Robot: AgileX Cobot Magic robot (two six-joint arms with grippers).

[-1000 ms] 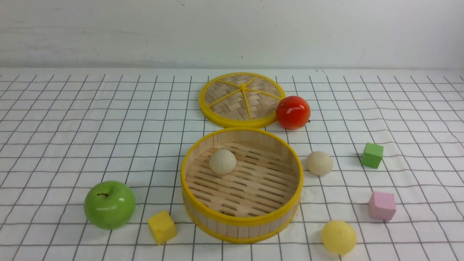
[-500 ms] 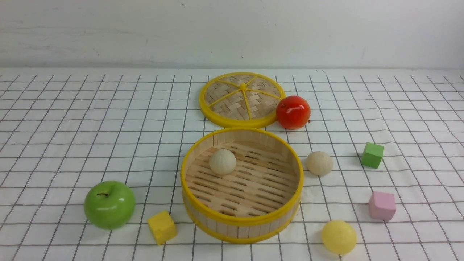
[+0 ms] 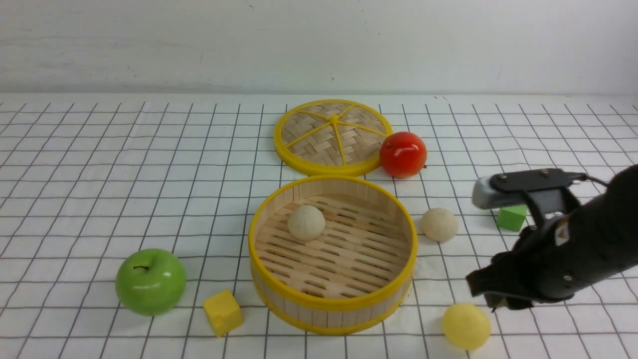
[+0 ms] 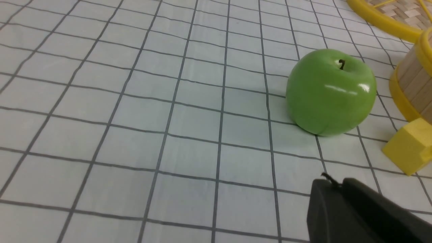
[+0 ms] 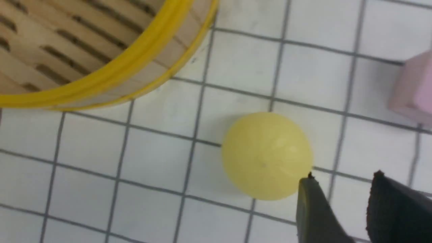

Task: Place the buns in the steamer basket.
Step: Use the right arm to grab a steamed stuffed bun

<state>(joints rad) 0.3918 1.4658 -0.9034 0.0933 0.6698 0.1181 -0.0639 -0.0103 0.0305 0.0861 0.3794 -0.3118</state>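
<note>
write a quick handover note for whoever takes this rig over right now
Left pincer: shut, nothing held, parked near the green apple.
Right pincer: open, empty, hovering just beside the yellow bun, not yet around it.
Steamer basket: one beige bun inside, on the slats.
Other beige bun: outside, right of the basket.
Done: one of three buns in.
Left: the yellow bun, then the beige one outside.

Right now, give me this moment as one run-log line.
steamer basket: one off-white bun inside | beige bun, yellow bun: on cloth | right fingers: apart, by yellow bun, empty | left fingers: together, empty
</note>
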